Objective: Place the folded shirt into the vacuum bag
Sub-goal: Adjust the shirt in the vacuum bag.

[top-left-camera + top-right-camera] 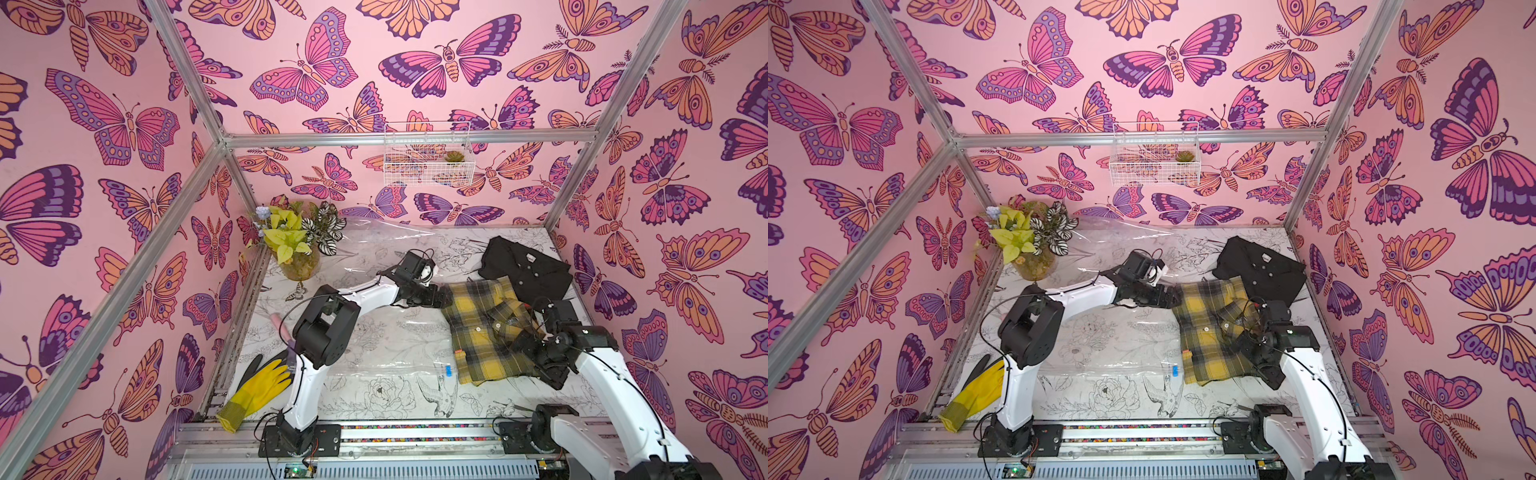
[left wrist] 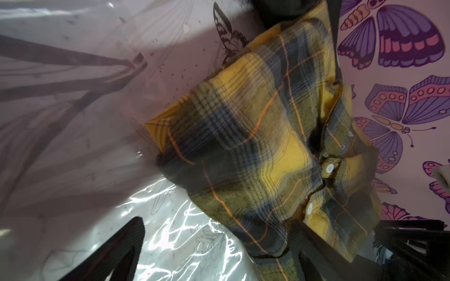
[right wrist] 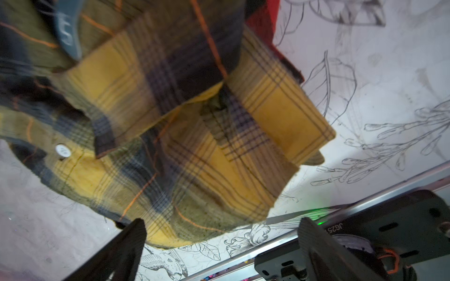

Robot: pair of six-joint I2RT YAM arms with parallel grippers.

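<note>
Both my jaws stand wide, empty: left gripper at the shirt's far corner, right gripper above it. The shirt lies beside the bag, near the tabletop's right edge.

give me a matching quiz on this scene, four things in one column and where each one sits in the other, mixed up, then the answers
Things
1 plaid shirt
2 black shirt
3 yellow glove
4 wire basket

Places
A hung on the back wall
B near left corner of the table
C far right corner of the table
D right side of the table, mid-depth

Pairs: 1-D, 2-C, 3-B, 4-A
</note>
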